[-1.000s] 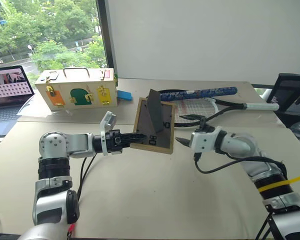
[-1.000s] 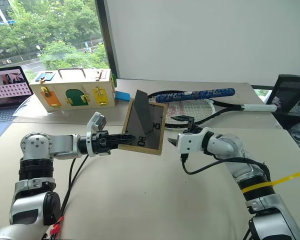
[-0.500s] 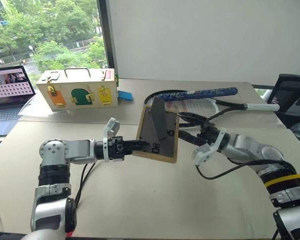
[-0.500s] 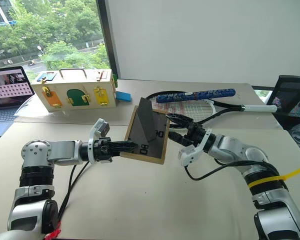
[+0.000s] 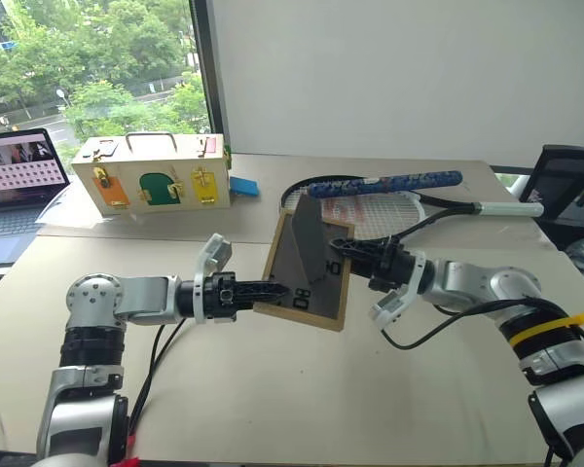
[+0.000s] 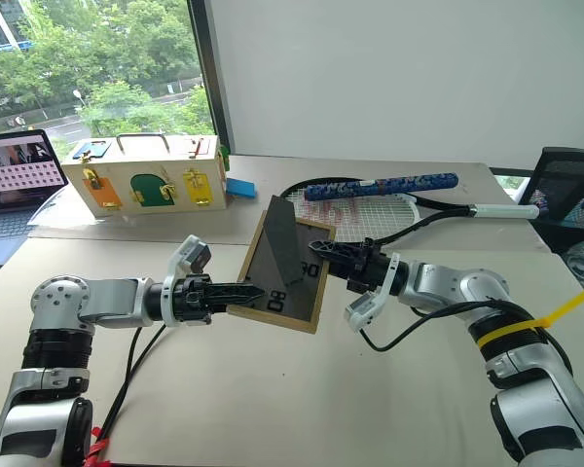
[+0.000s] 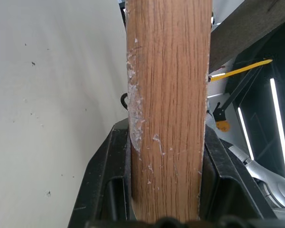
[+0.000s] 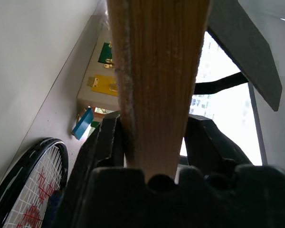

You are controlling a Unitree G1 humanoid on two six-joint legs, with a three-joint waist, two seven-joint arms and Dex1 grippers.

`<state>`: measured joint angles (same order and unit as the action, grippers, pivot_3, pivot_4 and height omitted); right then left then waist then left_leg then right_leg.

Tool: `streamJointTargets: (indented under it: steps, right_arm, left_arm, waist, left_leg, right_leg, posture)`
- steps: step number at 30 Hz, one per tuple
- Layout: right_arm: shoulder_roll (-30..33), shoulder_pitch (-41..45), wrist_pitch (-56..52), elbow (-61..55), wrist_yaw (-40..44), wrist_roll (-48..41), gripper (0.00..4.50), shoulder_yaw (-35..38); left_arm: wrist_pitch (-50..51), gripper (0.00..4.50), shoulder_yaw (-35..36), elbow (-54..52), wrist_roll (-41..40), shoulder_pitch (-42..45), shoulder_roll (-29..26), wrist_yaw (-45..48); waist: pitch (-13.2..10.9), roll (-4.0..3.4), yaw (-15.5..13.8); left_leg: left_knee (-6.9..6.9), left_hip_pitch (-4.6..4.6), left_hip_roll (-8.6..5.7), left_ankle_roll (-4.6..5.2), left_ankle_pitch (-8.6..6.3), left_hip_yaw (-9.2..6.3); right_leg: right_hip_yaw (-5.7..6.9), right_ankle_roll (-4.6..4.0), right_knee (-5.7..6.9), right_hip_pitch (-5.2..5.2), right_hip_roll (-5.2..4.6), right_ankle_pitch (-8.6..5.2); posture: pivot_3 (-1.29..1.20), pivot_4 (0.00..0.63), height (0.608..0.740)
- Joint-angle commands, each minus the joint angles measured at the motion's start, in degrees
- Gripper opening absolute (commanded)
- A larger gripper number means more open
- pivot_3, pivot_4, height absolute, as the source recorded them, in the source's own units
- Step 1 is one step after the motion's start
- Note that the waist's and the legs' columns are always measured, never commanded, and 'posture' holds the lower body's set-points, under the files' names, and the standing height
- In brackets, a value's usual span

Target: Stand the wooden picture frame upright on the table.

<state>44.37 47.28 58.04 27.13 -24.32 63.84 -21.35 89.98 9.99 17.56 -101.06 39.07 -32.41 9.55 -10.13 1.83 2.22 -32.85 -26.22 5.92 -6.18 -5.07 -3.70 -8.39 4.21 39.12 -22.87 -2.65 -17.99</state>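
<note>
Beige table point(image 5: 302, 389) with a seam, latched wooden box point(image 5: 151, 175), laptop point(image 5: 15, 185), racket point(image 5: 409, 199), blue block point(image 5: 243, 185)

Picture side of the frame hidden

The wooden picture frame point(image 5: 310, 272) shows its dark back, its front out of sight; the laptop point(image 5: 15, 185) and black chair point(image 5: 569, 180) are cut by picture edges.

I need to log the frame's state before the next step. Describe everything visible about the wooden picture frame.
The wooden picture frame is a small light-wood rectangle with a dark grey back panel facing the camera and a triangular stand leg swung out from it. It is held tilted above the table, not resting on it. The left gripper clamps its left edge and the right gripper is closing around its right edge, fingers not yet pressed on the wood.
</note>
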Motion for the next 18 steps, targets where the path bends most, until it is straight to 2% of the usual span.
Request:
streamJointTargets:
  steps: [1,6,8,9,11,12,15,16,18]
  right_arm:
    - [2.1,2.6,0.7,1.0,-2.2,-0.4,1.23,0.1]
    - [2.8,3.2,1.2,1.2,-2.4,-1.6,1.22,-0.2]
    - [2.9,3.6,2.1,1.4,-1.6,-3.3,1.22,0.1]
    - [3.0,3.7,2.8,1.3,-1.0,-4.4,1.21,0.3]
    - [2.8,5.1,4.3,2.9,2.5,-8.9,1.21,0.5]
    - [2.7,5.9,4.8,3.8,4.3,-10.7,1.21,0.4]
    - [1.7,8.0,6.7,9.0,12.7,-18.3,1.21,-1.1]
    - [1.2,8.4,7.1,10.3,15.3,-21.2,1.21,-1.3]
    - [-2.3,8.3,2.6,12.9,32.9,-41.6,1.21,-2.7]
  left_arm:
    - [-1.4,1.16,-0.5,-5.7,-0.1,-1.1,-2.6,1.0]
    - [-5.0,1.16,1.0,-12.3,6.1,-4.1,-4.7,7.0]
    - [-8.7,2.17,2.5,-13.9,10.1,-5.4,-5.3,11.0]
    - [-10.6,2.47,3.3,-14.6,12.2,-6.4,-6.1,13.5]
    - [-23.5,3.22,3.1,-21.9,26.2,-13.4,-12.4,25.2]
    - [-29.3,3.55,6.2,-23.5,29.8,-16.0,-13.0,28.6]
    - [-37.8,4.5,12.3,-26.1,32.8,-21.1,-13.8,37.2]
    - [-39.7,4.5,12.6,-26.8,34.4,-22.4,-14.2,39.6]
    - [-41.3,4.5,13.1,-27.6,37.4,-25.5,-16.4,43.0]
  waist:
    - [0.0,0.0,0.0]
    - [0.0,0.0,0.0]
    - [0.0,0.01,0.1]
    - [0.0,0.01,0.1]
    - [0.0,0.02,0.2]
    - [0.0,0.01,0.7]
    - [-0.1,-0.01,1.4]
    - [-0.1,0.01,1.5]
    - [-0.1,0.1,1.5]
  left_leg:
    - [0.0,0.01,0.0,0.0,0.0,-0.03]
    - [0.0,0.14,0.0,0.0,0.0,-0.06]
    - [0.0,0.21,0.0,0.0,0.0,-0.06]
    - [0.0,0.28,0.0,0.0,0.0,-0.09]
    - [0.0,0.35,-0.01,0.01,0.0,-0.09]
    - [0.02,0.37,0.0,0.02,-0.01,-0.09]
    - [0.18,0.6,0.01,0.03,-0.02,-0.03]
    - [0.17,0.6,0.01,0.03,-0.02,-0.04]
    - [0.13,0.6,0.01,0.04,-0.02,-0.05]
  right_leg:
    - [0.03,0.0,0.0,0.03,0.01,0.0]
    - [0.06,0.0,-0.03,0.22,0.0,0.0]
    - [0.08,0.0,-0.04,0.28,0.0,0.0]
    - [0.11,0.0,-0.06,0.39,0.0,0.0]
    - [0.1,0.0,-0.07,0.45,-0.01,0.0]
    - [0.11,-0.01,-0.08,0.46,0.0,-0.01]
    - [0.06,-0.08,-0.13,0.59,-0.02,-0.04]
    - [0.08,-0.08,-0.13,0.6,-0.03,-0.04]
    - [0.11,-0.07,-0.13,0.68,-0.04,-0.04]
  posture:
    - [0.0,0.15,0.71]
    - [0.0,0.15,0.71]
    - [0.0,0.15,0.71]
    - [0.0,0.15,0.71]
    - [0.0,0.15,0.71]
    - [0.0,0.15,0.71]
    - [0.0,0.15,0.71]
    - [0.0,0.15,0.71]
    - [0.0,0.15,0.71]
